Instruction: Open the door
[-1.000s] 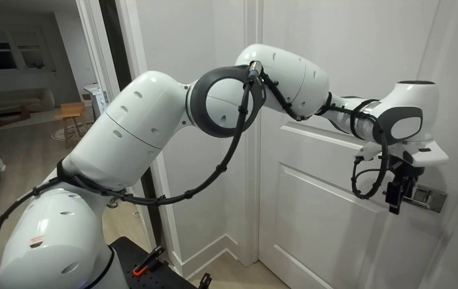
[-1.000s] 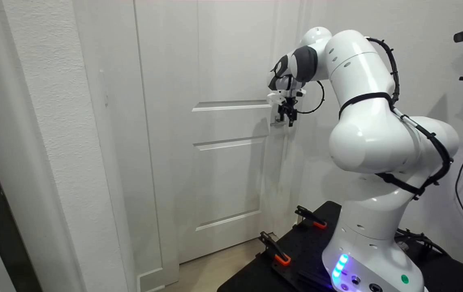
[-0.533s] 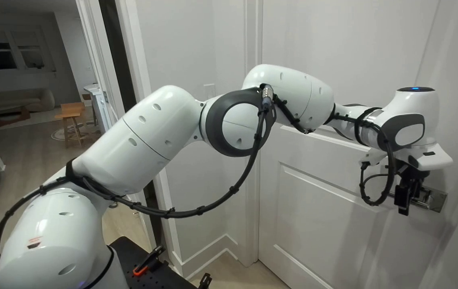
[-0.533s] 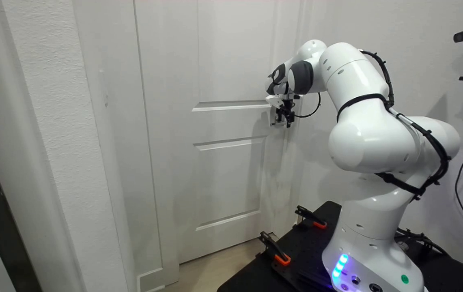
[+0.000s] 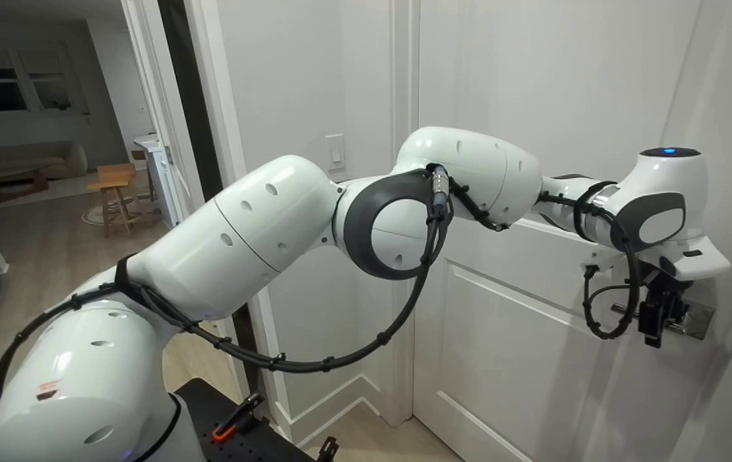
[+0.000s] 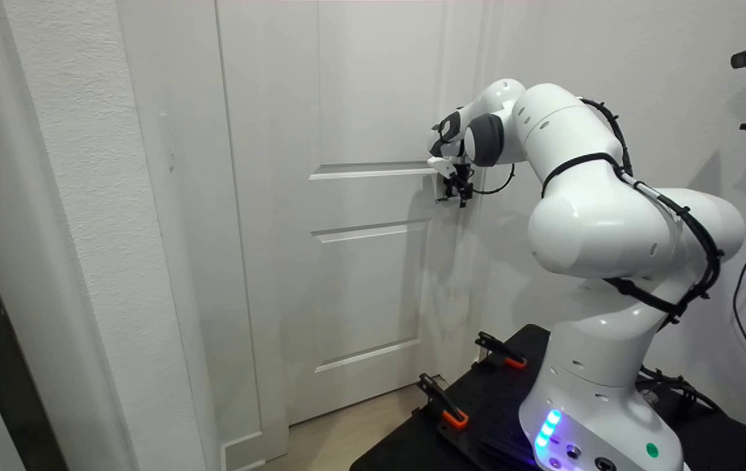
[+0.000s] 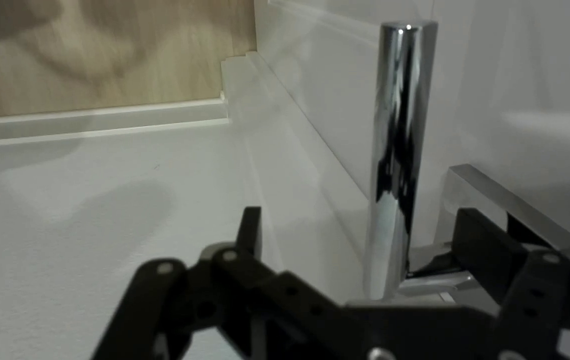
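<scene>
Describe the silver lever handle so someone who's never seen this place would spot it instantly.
Find the tall white panelled door. By the open black gripper, it bears a square silver plate. The shiny silver lever handle juts from that: a long, round bar, unlike the flat plate and dark gripper.

Handle (image 7: 400, 145): chrome, between the spread fingers (image 7: 487, 250) of your gripper (image 7: 359, 220), contact unclear. Door (image 7: 504, 75): behind handle. Plate (image 7: 519, 208): right of handle, partly masked by one finger. Wall (image 7: 90, 225), baseboard (image 7: 95, 121), floor (image 7: 165, 70): left of handle.
</scene>
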Robot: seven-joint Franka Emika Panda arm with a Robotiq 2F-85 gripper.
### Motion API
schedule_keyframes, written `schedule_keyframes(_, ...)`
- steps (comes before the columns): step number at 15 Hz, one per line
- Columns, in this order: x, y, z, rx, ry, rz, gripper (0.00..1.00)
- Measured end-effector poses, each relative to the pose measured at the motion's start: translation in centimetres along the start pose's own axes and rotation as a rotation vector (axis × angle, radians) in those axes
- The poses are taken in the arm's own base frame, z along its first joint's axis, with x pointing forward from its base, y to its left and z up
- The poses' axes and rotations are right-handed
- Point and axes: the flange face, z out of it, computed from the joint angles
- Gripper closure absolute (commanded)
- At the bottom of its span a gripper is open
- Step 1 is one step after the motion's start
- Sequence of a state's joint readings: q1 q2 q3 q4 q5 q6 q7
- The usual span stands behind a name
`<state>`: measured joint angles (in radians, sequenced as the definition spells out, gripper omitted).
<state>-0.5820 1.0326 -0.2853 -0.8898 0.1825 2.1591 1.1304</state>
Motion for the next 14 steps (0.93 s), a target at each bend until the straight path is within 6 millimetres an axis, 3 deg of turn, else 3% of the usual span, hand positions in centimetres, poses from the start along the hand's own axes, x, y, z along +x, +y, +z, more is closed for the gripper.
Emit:
schedule_keyframes(8,0.1,-0.6,0.8,0.022,-0.016,0.017,0.94)
schedule_keyframes(10,-0.1,-0.5,1.7,0.017,-0.022,0.023,0.99)
schedule_keyframes(14,-0.1,-0.9,1.5,0.032,-0.018,0.020,0.97)
